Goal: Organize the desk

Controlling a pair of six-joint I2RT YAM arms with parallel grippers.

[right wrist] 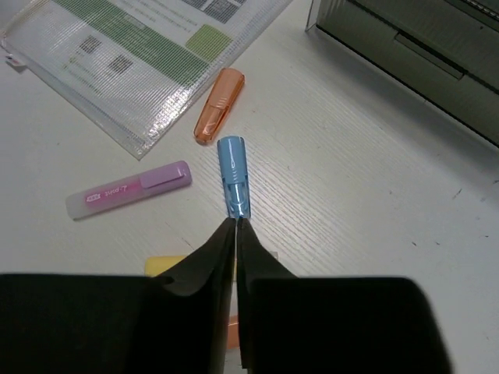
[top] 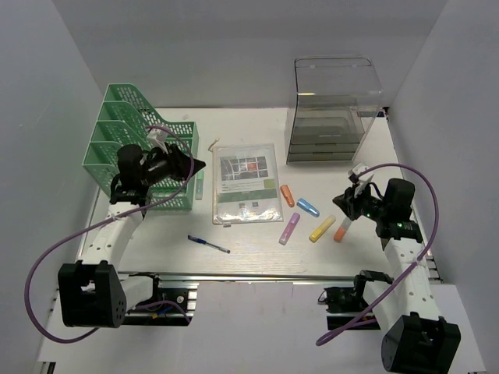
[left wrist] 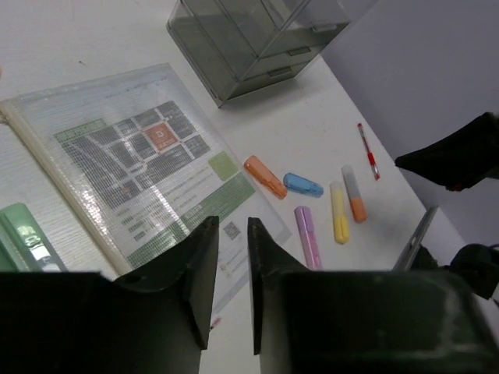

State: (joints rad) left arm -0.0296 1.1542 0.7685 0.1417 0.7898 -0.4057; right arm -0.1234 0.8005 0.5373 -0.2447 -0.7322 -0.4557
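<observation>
The white desk (top: pixel 257 253) holds a clear document pouch (top: pixel 247 183) in the middle. Right of it lie an orange highlighter (top: pixel 288 195), a blue one (top: pixel 307 206), a purple one (top: pixel 289 228), a yellow one (top: pixel 322 228) and an orange-and-grey one (top: pixel 343 228). A blue pen (top: pixel 209 244) lies near the front. My left gripper (top: pixel 195 165) hovers by the green file tray (top: pixel 129 148), jaws slightly apart and empty (left wrist: pixel 231 257). My right gripper (top: pixel 343 204) is shut and empty, its tips (right wrist: pixel 235 224) high above the desk, to the right of the blue highlighter (right wrist: pixel 234 175).
A smoky clear drawer unit (top: pixel 335 109) stands at the back right. A green highlighter (top: pixel 199 185) lies between the file tray and the pouch. A red pen (left wrist: pixel 368 150) lies near the right wall. A silver rail (top: pixel 257 276) runs along the front edge.
</observation>
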